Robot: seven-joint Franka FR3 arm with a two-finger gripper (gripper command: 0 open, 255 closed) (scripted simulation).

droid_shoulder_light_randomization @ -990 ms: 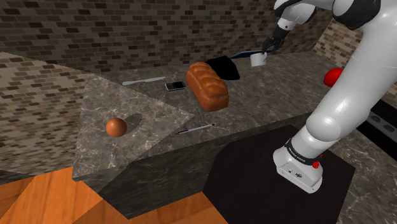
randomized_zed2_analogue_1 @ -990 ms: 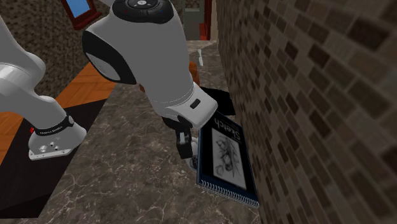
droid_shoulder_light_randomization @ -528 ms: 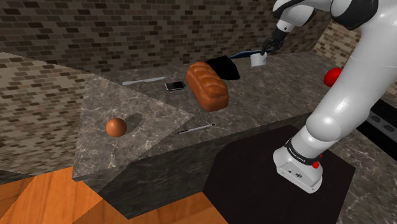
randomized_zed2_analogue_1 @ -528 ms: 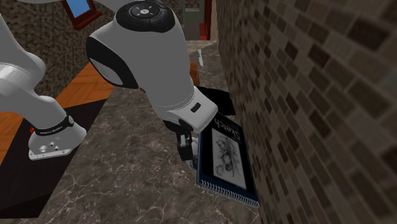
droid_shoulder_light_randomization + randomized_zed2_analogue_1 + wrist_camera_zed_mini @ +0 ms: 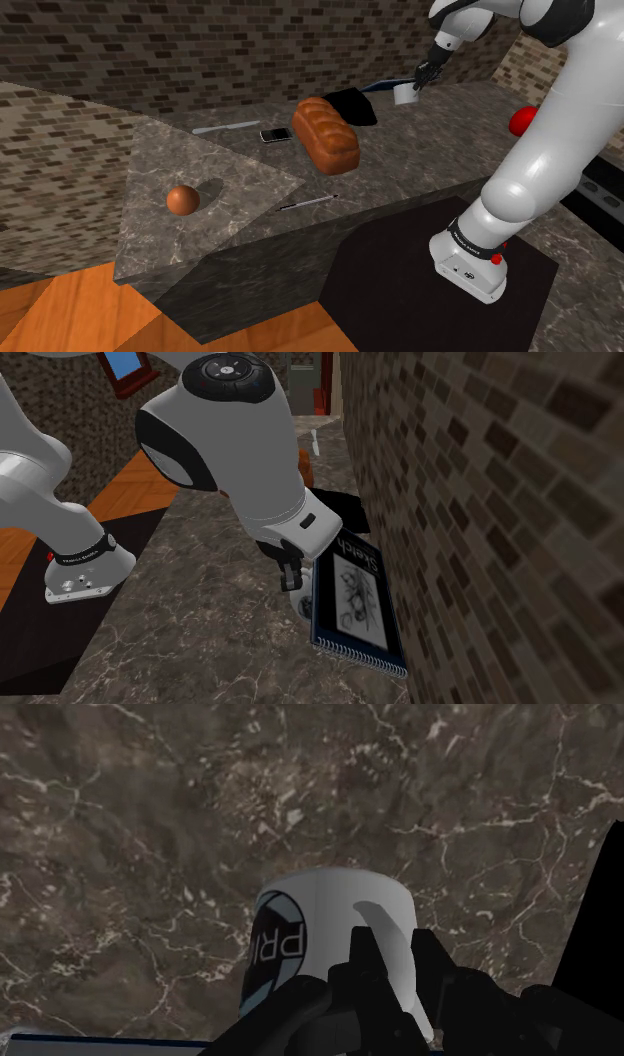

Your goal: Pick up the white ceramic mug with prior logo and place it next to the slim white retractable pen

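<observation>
Above the counter [image 5: 150, 824], we see the gripper [image 5: 393, 952] open around the mug [image 5: 325, 929] handle (grasping step, we judge); next it needs to close on the handle and lift the mug.
</observation>
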